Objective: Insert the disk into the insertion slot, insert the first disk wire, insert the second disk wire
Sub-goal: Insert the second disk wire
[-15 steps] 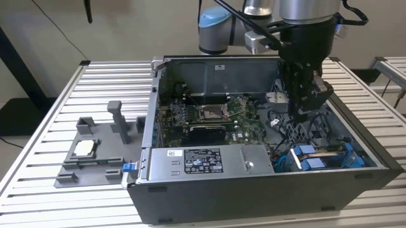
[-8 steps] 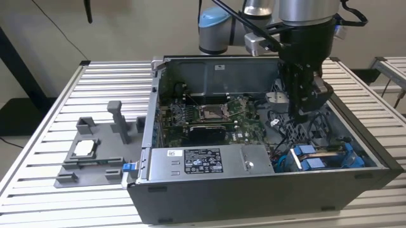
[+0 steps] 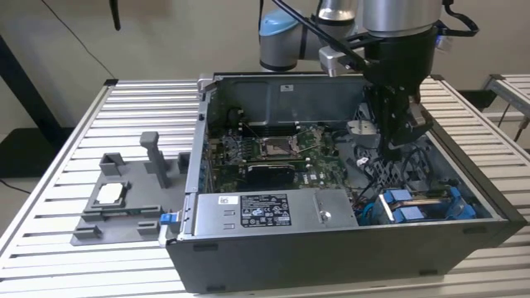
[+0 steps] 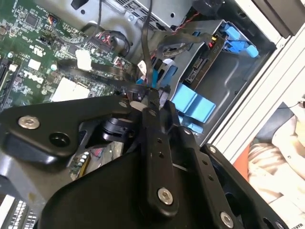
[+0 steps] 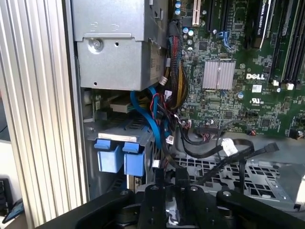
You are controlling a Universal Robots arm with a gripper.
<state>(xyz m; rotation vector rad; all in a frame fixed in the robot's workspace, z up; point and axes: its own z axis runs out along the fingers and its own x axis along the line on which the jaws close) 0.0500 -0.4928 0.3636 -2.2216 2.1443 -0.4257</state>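
Observation:
My gripper (image 3: 396,148) reaches down into the open computer case (image 3: 331,248), over the tangle of cables beside the motherboard. In the second wrist view its fingertips (image 4: 153,98) are slightly apart, near a thin black wire (image 4: 147,52) that runs away from them. The disk's blue carrier (image 3: 410,211) sits inside the insertion slot (image 3: 439,194) at the case's front corner on the exterior view's right. Its blue tabs (image 5: 121,157) (image 4: 190,102) face the gripper, a short way off. Loose black wires with connectors (image 5: 271,148) lie near the fingers.
The grey power supply box (image 3: 265,211) fills the case's near side, next to the slot. The green motherboard (image 3: 273,152) lies behind it. A grey plastic fixture tray (image 3: 116,214) stands on the slatted table at the exterior view's left. A bundle of coloured cables (image 5: 174,71) hangs beside the power supply.

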